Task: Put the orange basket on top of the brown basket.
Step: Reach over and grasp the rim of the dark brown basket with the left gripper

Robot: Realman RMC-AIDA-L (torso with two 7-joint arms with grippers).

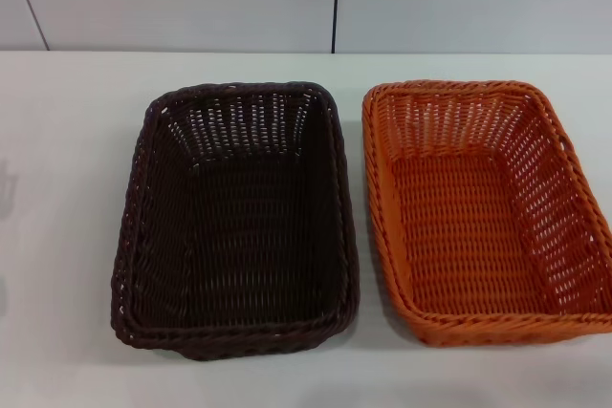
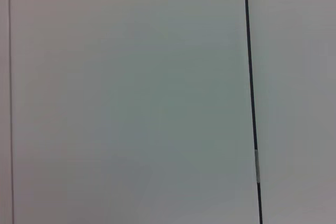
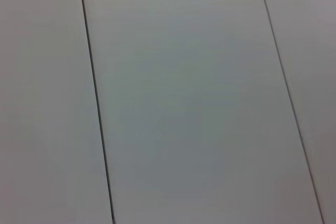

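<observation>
Orange basket [image 1: 486,212] sits empty on the white table [image 1: 67,179] just right of the brown basket [image 1: 237,220], probably light, stiff and airy, best pinched at its braided rim; neither claw in view, state unknown.

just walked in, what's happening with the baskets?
Nothing is being handled at this moment. The brown basket and the orange basket sit side by side on the white table, brown on the robot's left, orange on its right, both empty and upright with a narrow gap between them. Neither gripper shows in the head view, and both wrist views show only plain panelled surface, so both arms are off the work. The orange basket has not been put on the brown one.
</observation>
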